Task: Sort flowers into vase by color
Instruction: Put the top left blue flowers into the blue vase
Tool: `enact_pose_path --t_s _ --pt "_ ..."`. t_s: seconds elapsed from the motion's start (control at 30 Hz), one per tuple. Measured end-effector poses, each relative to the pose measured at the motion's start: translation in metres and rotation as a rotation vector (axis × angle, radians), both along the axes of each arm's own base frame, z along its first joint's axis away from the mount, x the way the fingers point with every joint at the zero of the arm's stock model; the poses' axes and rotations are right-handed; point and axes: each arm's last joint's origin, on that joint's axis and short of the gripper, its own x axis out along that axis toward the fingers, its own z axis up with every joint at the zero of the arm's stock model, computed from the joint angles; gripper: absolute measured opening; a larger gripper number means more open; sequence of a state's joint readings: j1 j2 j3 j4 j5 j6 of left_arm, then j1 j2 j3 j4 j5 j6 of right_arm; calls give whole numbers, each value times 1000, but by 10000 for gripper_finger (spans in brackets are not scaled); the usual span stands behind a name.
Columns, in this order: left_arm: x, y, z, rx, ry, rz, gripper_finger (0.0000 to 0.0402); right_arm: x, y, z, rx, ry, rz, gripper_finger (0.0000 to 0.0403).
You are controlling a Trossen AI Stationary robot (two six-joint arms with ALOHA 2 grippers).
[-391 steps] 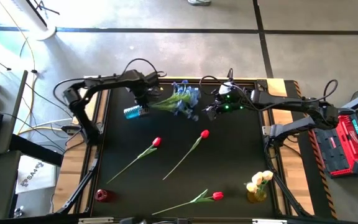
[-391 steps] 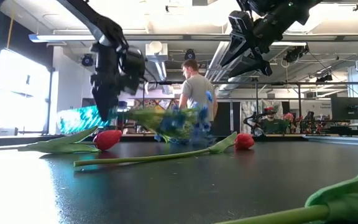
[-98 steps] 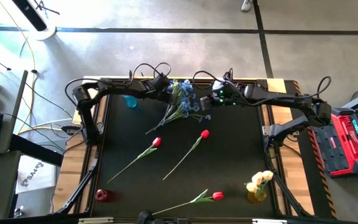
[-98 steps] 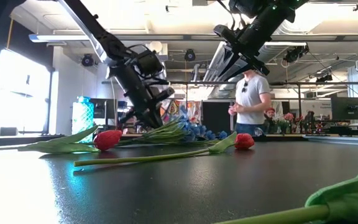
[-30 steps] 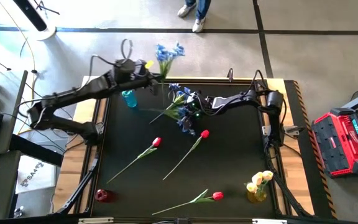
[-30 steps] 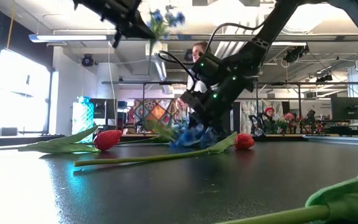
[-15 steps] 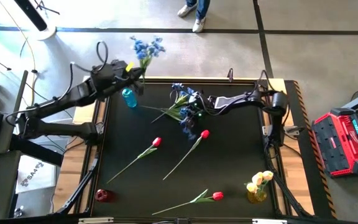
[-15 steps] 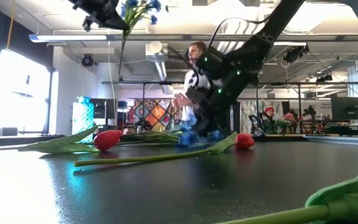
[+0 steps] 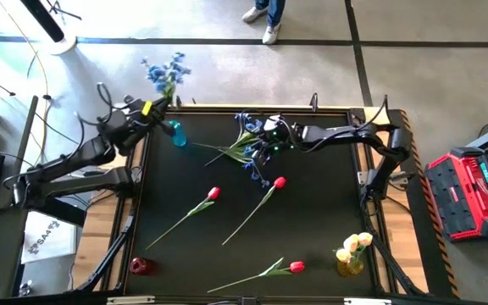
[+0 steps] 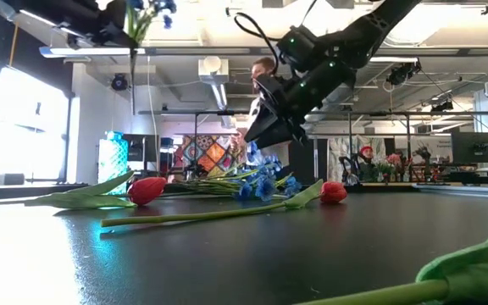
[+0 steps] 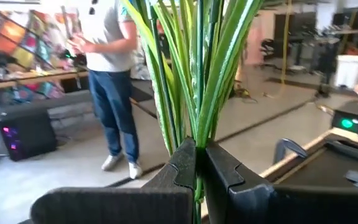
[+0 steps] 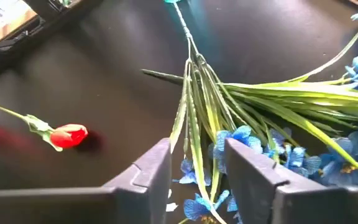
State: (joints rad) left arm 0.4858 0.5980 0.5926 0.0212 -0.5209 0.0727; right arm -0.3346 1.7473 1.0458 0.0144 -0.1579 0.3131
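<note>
Two pincers: left pincer (image 11: 199, 163) clamps a bushy blue small-blossom spray (image 9: 164, 71) aloft; right pincer (image 12: 197, 163) hovers parted over blue sprays (image 9: 246, 146) on the black desk (image 9: 312, 229).

In the left wrist view, the blue spray's (image 11: 197, 68) blossoms are cut off by the picture's edge; only its green leaves and stem show, running down out of sight between the left gripper's (image 11: 199, 163) closed fingers. The person (image 11: 107, 68) behind is cropped at the shoulders. In the high view only that person's feet (image 9: 261, 12) show at the far edge. In the low view the left gripper (image 10: 113, 30) is partly cut off by the top edge, and the nearest tulip's (image 10: 435, 275) leaf is blurred and cut off at the right corner. The blue vase (image 10: 113, 161) is hazy beside the bright window.
</note>
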Motion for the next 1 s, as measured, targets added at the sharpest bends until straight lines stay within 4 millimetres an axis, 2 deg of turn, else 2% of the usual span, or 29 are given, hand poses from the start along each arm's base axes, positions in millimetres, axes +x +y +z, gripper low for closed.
enact_pose_path --t_s 0.13,0.33,0.6,1.0 --pt "-11 -4 -6 16 -13 42 0 -3 -2 -2 9 30 -9 161" --pt "-18 -7 -25 9 -2 93 0 -4 -6 -3 12 33 -19 162" --pt "-18 -6 -37 7 49 147 0 -4 -6 -2 17 30 -12 161" --pt "-16 -3 -75 -73 47 207 8 -4 -5 -2 27 26 -4 161"
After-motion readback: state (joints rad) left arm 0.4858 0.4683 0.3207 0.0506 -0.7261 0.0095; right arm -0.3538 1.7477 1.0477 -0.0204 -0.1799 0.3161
